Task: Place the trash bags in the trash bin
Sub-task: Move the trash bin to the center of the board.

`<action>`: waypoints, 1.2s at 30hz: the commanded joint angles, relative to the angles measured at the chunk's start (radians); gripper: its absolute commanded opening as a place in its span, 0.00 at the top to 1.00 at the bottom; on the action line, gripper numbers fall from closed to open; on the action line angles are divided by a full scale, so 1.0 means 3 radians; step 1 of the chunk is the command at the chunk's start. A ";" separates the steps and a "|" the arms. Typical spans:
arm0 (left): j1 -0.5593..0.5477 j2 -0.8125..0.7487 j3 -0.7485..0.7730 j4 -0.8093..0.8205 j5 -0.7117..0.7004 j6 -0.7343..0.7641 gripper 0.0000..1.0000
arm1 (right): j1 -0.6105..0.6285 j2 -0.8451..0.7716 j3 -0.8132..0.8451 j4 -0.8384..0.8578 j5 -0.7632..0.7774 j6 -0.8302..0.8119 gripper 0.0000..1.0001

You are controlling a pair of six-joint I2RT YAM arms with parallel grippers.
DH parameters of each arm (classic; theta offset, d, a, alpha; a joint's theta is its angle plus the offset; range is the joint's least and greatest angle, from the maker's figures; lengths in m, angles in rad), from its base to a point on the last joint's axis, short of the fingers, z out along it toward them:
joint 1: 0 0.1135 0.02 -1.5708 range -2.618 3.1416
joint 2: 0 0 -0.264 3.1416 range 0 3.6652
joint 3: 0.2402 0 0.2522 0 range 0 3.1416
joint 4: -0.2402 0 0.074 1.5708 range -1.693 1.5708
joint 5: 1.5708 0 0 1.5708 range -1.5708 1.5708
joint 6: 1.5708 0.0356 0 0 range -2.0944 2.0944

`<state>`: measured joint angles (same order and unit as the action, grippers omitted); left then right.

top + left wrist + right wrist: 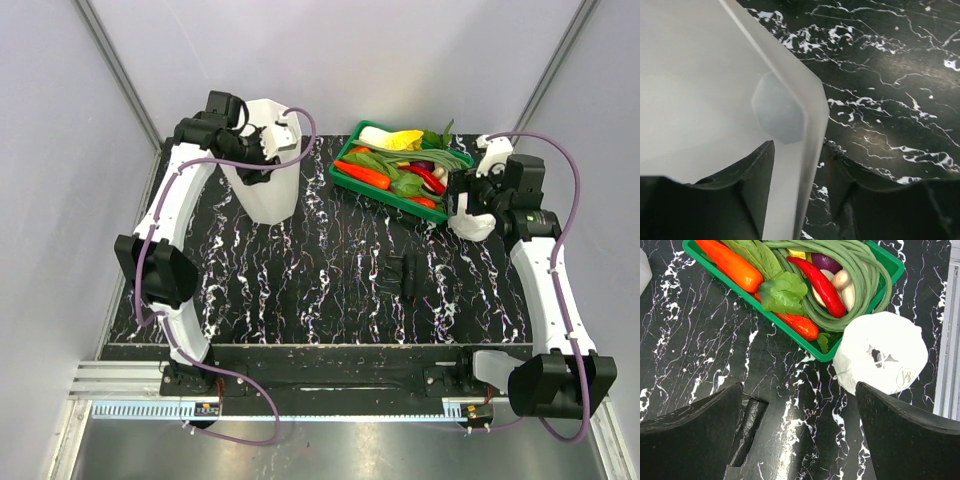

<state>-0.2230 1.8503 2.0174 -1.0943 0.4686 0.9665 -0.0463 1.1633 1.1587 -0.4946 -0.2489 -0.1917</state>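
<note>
Left gripper [800, 148] straddles the wall of the tall translucent white faceted plastic trash bin [715, 75], apparently not yet pinching; right gripper [799, 390] hangs spread near the green vegetable basket; the pinch should seat squarely, lest the bin tip.

The left arm [172, 215] is arching forward from its base, elbow bent, wrist turned inward. The left gripper [799, 152] is pointing down, one finger on each side of the bin [790, 200] wall; whether it is pinching cannot be told. The right arm [548, 275] is stretching forward, the right gripper [799, 390] hanging spread wide, holding nothing.
</note>
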 commanded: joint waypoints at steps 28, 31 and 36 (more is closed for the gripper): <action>-0.0213 -0.1545 -0.0828 -0.0694 0.0090 0.0010 1.00 | 0.0011 -0.0022 -0.0206 -0.0131 -0.0310 -0.0087 0.00; -0.0208 -0.1805 -0.1155 -0.0597 0.0033 0.0020 1.00 | 0.0067 0.0029 -0.0364 -0.0141 -0.0382 -0.0031 0.01; -0.0213 -0.2179 -0.1590 -0.0397 0.0023 -0.0015 1.00 | 0.0496 0.0136 -0.0590 -0.0161 -0.0112 -0.0087 0.03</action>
<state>-0.2867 1.3079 1.5791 -1.3315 0.4808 0.9382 0.0029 1.1812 1.0191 -0.5228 -0.3088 -0.2115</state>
